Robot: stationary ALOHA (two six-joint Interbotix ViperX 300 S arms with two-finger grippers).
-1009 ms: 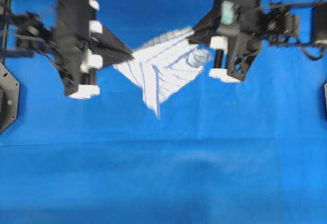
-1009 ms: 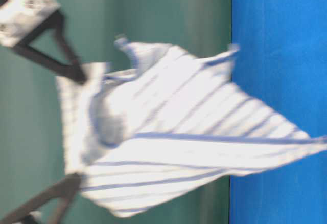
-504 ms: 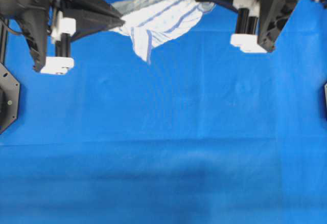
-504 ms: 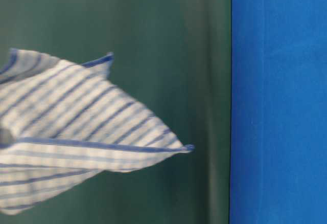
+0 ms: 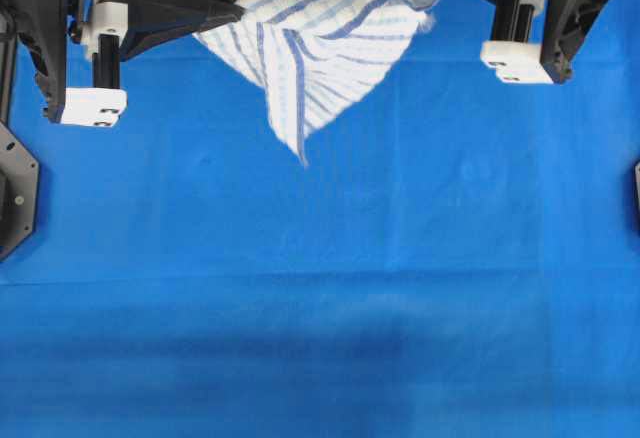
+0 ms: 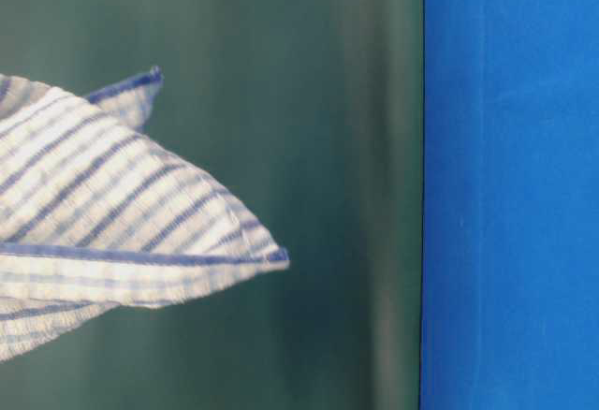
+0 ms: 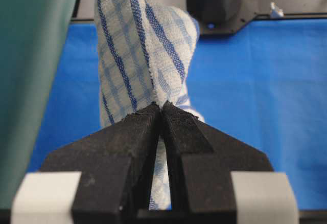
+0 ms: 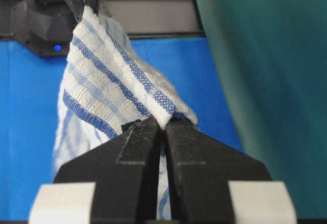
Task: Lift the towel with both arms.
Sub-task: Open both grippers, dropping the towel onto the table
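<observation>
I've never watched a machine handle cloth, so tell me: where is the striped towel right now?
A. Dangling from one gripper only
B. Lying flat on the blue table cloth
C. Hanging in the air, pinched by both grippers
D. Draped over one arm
C: the towel hangs clear of the blue table cloth, with the left gripper and the right gripper each shut on a corner of it.

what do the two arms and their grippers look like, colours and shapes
Both arms are black. The left gripper and right gripper each end in two wedge-shaped black fingers tapering to points, with a rough matte surface. White rectangular blocks sit at the finger bases, seen overhead too. No teal patches or cables show clearly now.
</observation>
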